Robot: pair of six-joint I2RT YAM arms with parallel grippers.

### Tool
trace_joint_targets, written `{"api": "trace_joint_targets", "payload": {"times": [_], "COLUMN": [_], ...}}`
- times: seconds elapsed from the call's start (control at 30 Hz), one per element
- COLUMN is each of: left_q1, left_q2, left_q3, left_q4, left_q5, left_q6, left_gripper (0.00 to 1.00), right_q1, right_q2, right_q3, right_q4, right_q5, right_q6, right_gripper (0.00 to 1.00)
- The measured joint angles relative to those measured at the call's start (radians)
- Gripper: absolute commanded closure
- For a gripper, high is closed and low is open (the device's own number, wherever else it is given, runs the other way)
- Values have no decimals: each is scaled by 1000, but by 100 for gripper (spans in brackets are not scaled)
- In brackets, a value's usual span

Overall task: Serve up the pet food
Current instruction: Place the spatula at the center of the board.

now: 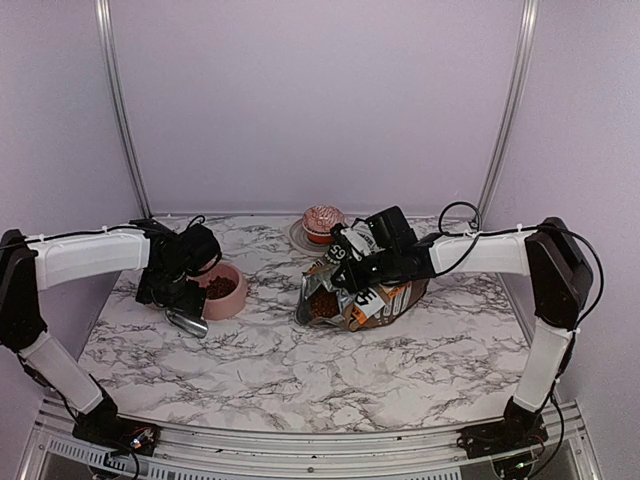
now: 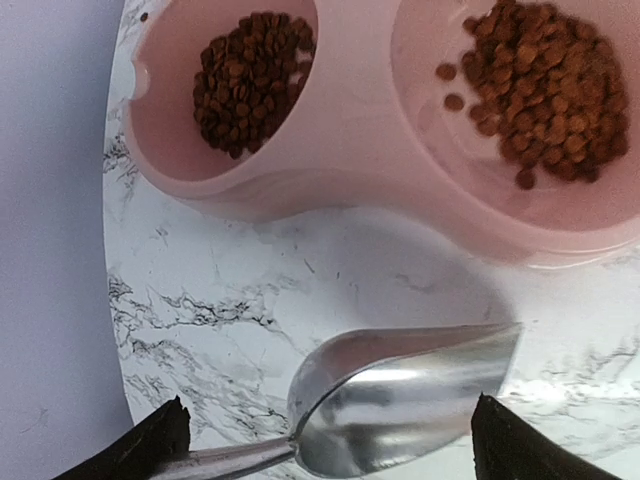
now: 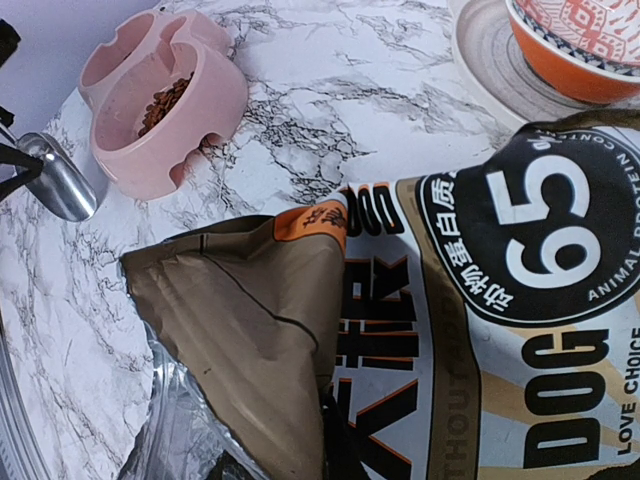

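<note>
Beyond left end effector (image 2: 327, 405) | pet food (image 2: 250, 75) in bowl (image 2: 350, 120) | spread wide, apparently astride scoop (image 2: 420, 390)

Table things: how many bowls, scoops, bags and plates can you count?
Pink double bowl: 1
Metal scoop: 1
Dog food bag: 1
Orange bowl: 1
Plate: 1
Total: 5

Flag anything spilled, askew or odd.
The bag lies on its side, mouth open, kibble showing at the opening. No kibble seen loose on the table; the bowl sits level.
</note>
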Motion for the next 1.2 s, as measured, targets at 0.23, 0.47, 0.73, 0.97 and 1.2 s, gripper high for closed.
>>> {"api": "trace_joint_targets", "payload": {"times": [0.23, 0.47, 0.73, 0.97, 1.2], "left_q1": [9, 14, 15, 11, -60], "left_q2": [-100, -164, -256, -264, -274], "left_q3": [0, -169, -307, -428, -506], "left_q4": [70, 244, 492, 631, 655], "left_q5": [77, 173, 349, 504, 611], "left_q6": [-22, -58, -62, -85, -70], "left_gripper": [1, 29, 56, 26, 7], "right_q1": [0, 2, 5, 11, 24], "right_q2": [0, 0, -4, -3, 1], "right_q3": [0, 0, 0, 13, 43], "right_q4": [0, -3, -5, -26, -71], "right_q5": [1, 11, 15, 26, 58], "right_q6": [0, -5, -8, -8, -10], "right_gripper": [100, 100, 100, 100, 100]}}
